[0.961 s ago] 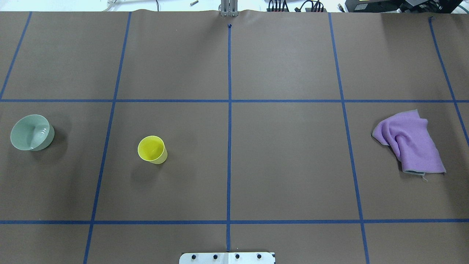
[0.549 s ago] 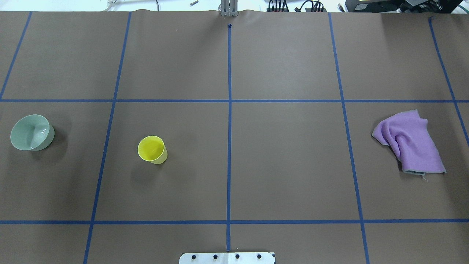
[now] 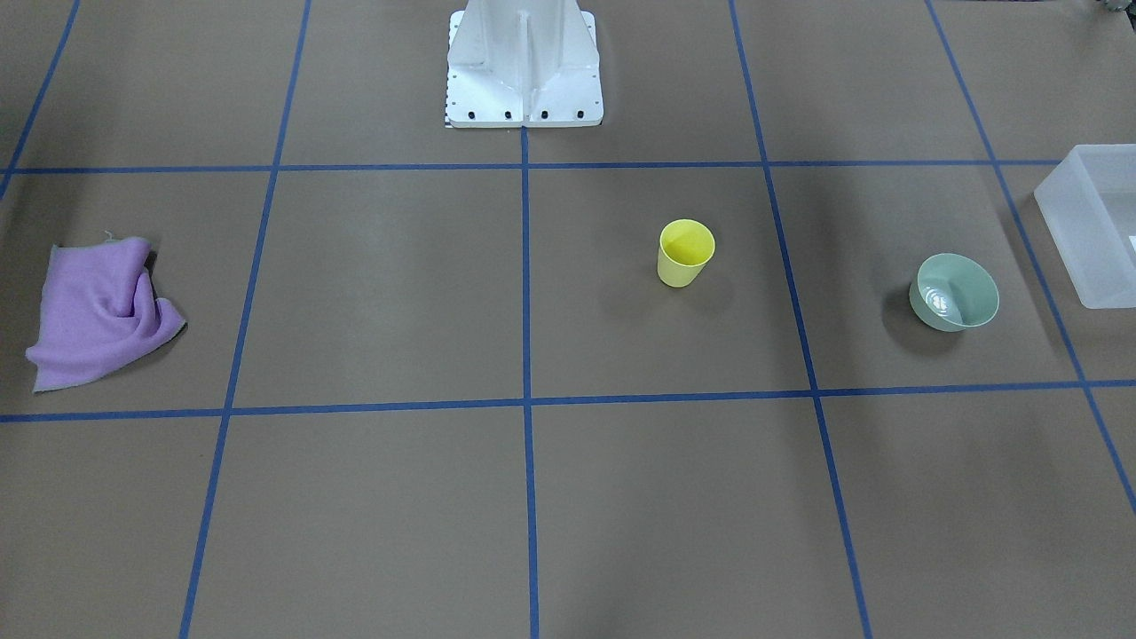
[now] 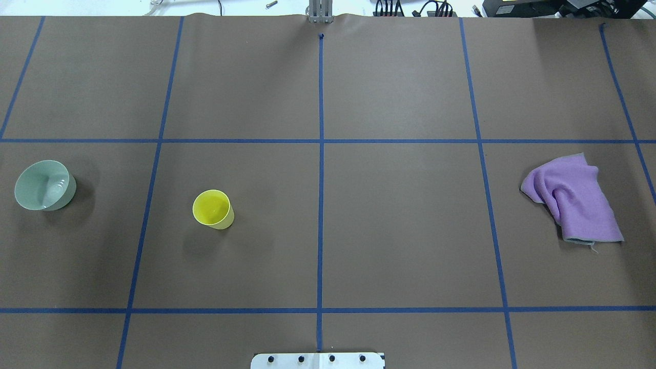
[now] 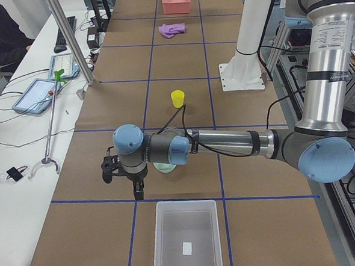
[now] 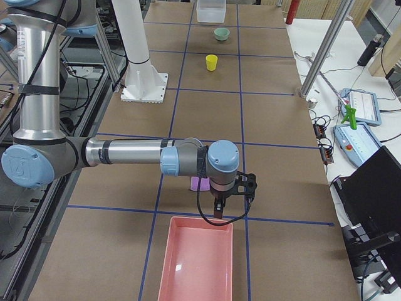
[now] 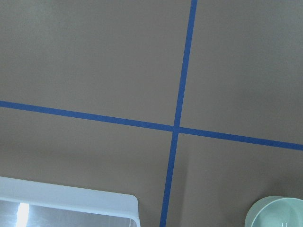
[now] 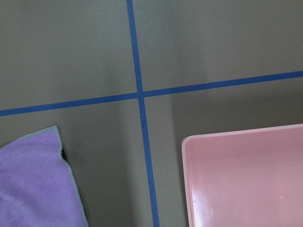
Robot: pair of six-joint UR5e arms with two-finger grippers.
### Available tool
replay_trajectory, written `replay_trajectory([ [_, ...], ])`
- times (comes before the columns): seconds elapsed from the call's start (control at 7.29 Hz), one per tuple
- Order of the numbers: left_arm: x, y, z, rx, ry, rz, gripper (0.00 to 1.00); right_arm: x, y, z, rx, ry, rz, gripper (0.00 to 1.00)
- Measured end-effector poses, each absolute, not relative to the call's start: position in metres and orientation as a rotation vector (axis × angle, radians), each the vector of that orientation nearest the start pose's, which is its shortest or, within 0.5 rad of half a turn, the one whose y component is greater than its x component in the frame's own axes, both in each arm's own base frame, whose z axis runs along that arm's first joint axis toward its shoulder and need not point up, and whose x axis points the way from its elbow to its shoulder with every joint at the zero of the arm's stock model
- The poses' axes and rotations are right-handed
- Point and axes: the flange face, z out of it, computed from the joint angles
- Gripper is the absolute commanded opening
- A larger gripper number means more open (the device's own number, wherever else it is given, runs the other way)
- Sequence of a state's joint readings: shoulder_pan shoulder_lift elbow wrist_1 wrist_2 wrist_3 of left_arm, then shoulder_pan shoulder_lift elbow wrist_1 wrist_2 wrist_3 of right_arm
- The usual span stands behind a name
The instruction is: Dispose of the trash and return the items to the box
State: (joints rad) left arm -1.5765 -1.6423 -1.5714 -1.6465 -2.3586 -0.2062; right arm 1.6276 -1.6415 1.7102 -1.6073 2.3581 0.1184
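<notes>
The yellow cup [image 4: 212,209] stands upright on the table's left half, also in the front view [image 3: 686,253]. The mint-green bowl [image 4: 43,185] sits further left, upright [image 3: 955,291]; its rim shows in the left wrist view [image 7: 277,215]. The frosted-white box [image 5: 187,241] stands beyond the bowl at the table's left end [image 3: 1087,222]. My left gripper [image 5: 136,190] hangs above the table between bowl and box. My right gripper [image 6: 216,210] hangs near the purple cloth [image 6: 200,184]. I cannot tell whether either gripper is open or shut.
The purple cloth [image 4: 574,197] lies crumpled at the right. A pink tray [image 6: 197,263] stands at the table's right end, also in the right wrist view [image 8: 246,179]. The white robot base [image 3: 524,71] stands at the table's near middle edge.
</notes>
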Motion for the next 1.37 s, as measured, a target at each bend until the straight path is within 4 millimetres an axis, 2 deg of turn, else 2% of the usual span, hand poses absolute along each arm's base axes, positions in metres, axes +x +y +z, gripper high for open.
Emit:
replay_trajectory([
  [0.27,-0.065,-0.523,0.620,0.070,0.797,-0.138,0.98,0.089,-0.462,0.623,0.013,-0.789,0.151,1.00],
  [0.82,-0.065,-0.527,0.607,0.099,0.798,-0.123,0.98,0.084,-0.467,0.608,0.035,-0.779,0.126,1.00],
  [1.37,-0.063,-0.530,0.589,0.124,0.799,-0.111,0.98,0.076,-0.466,0.619,0.016,-0.772,0.112,1.00],
])
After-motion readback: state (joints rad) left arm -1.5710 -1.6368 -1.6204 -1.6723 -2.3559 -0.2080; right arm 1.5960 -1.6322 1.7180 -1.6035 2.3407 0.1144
